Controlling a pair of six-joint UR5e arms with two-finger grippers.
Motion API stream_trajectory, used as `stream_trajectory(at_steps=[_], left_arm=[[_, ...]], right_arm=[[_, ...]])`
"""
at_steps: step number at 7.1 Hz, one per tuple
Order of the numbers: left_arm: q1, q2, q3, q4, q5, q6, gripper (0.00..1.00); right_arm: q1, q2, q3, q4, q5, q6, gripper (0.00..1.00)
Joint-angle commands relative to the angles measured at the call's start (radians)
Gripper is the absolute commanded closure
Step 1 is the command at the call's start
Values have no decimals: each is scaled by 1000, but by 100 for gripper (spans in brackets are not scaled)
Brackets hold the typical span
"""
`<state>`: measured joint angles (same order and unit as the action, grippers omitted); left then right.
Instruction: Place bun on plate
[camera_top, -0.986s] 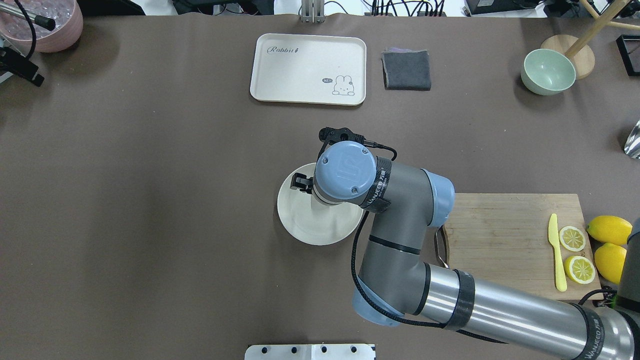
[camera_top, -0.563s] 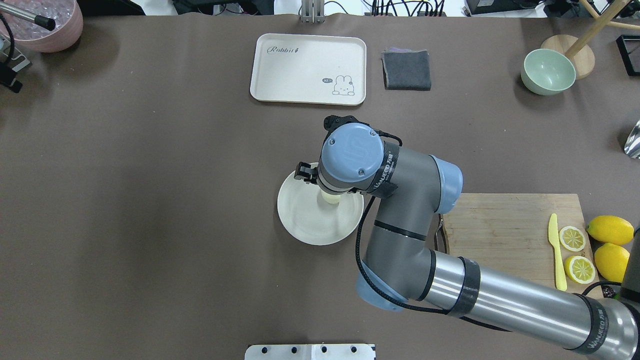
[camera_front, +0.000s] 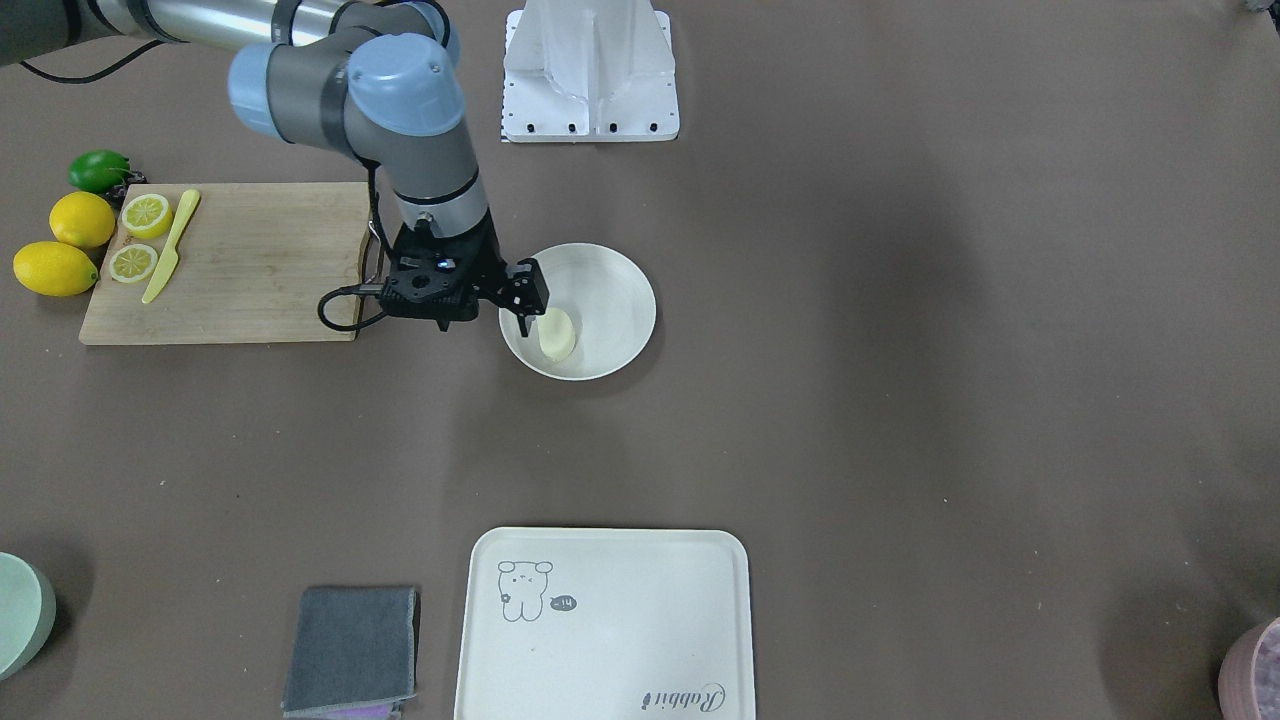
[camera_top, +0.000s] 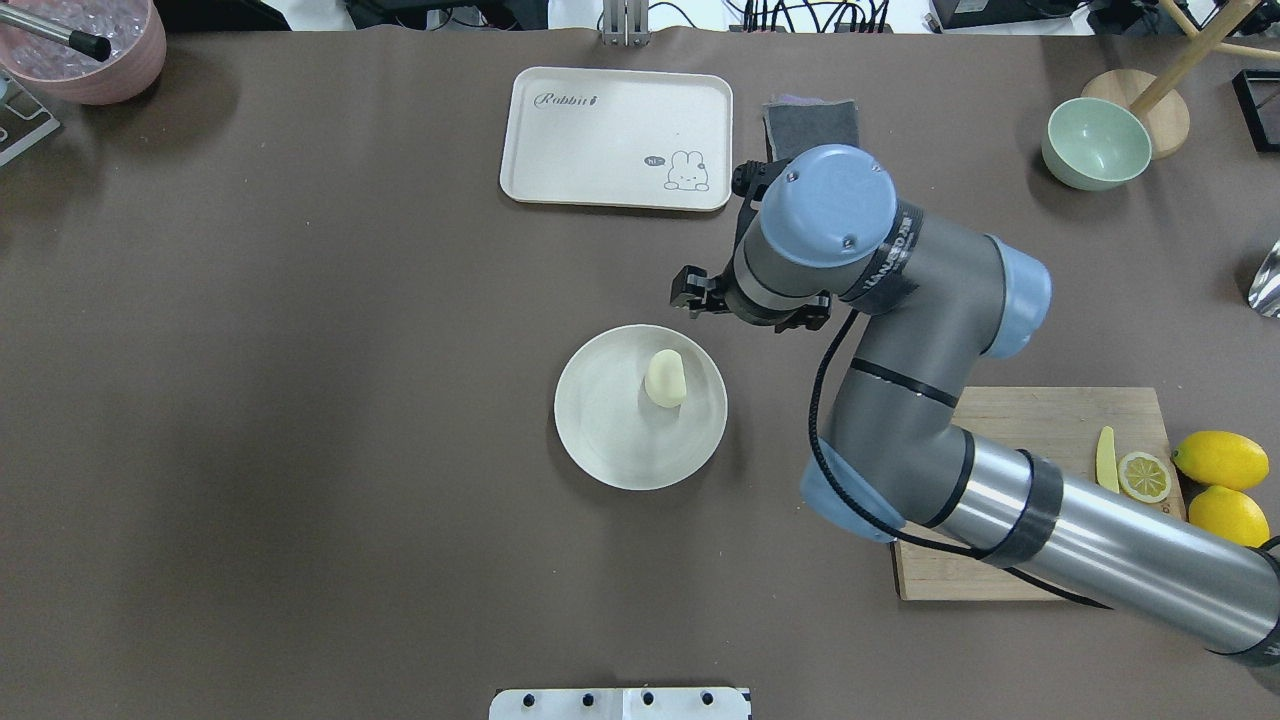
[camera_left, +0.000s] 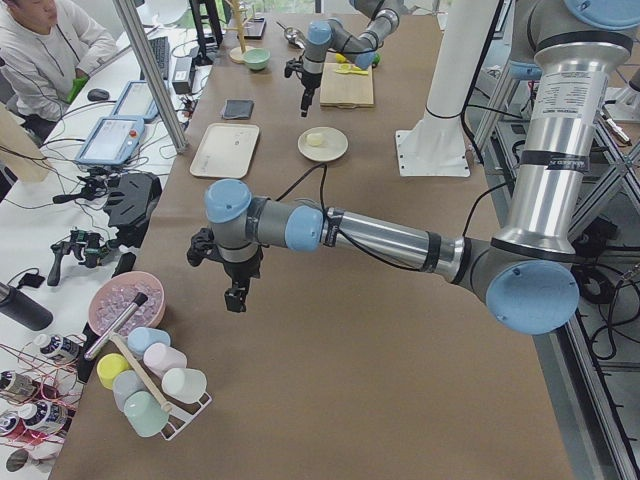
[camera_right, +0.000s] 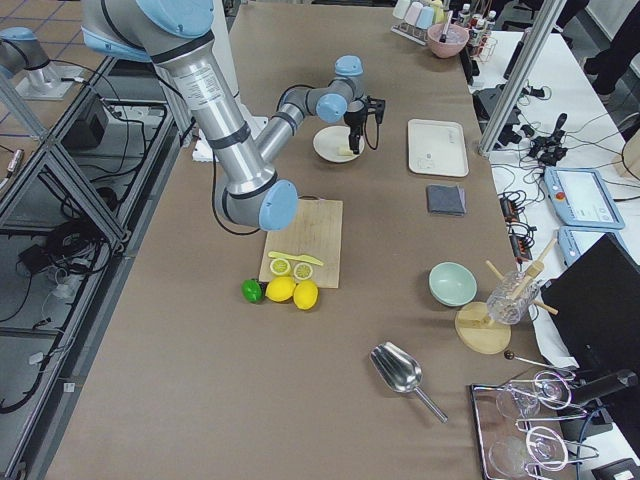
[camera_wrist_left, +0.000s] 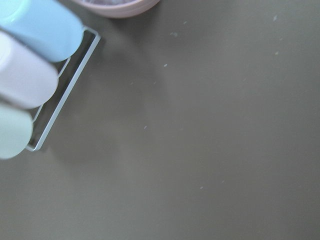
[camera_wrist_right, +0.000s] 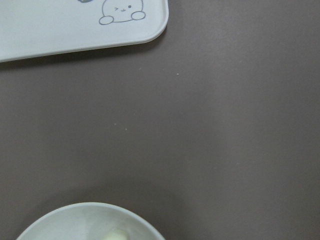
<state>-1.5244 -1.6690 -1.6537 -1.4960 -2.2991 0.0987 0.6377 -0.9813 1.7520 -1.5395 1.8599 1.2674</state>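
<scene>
bun (camera_top: 666, 378) lying loose on the plate (camera_top: 600, 440) | right gripper (camera_front: 441, 308) hanging just beside the rim, jaws open | left gripper (camera_left: 236, 298) well apart, can't tell if open or shut

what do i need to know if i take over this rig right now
Grippers: the right pincer hangs above the table between plate and tray, holding nothing; it is open. The left pincer is over bare table near the cup rack; its state can't be told.
Things: the bun lies loose on the plate, near its middle.
Done: bun is on the plate.
Left: likely only parking the right arm.
</scene>
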Motion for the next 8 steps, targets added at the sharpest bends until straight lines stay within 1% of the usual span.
stream_trajectory(at_steps=[1, 2, 3, 4, 5, 6, 7, 8], left_arm=[[-69, 54, 26, 61, -2, 67, 2], [-97, 52, 22, 88, -16, 67, 2], [-102, 58, 20, 85, -26, 76, 2], [-102, 58, 23, 82, -28, 76, 2], [-112, 60, 15, 67, -29, 76, 2], [-118, 81, 21, 66, -28, 69, 2], [-117, 83, 25, 66, -28, 67, 2], [-119, 87, 22, 65, -37, 67, 2]], right_arm=[[142, -82, 53, -36, 100, -219, 0], [237, -123, 55, -36, 183, -350, 0], [346, -179, 60, -36, 262, -461, 0], [443, -263, 81, -36, 309, -584, 0], [515, -362, 105, -37, 320, -740, 0], [612, -438, 106, -37, 367, -885, 0], [737, -506, 98, -77, 424, -1077, 0], [867, -508, 98, -264, 444, -1272, 0]])
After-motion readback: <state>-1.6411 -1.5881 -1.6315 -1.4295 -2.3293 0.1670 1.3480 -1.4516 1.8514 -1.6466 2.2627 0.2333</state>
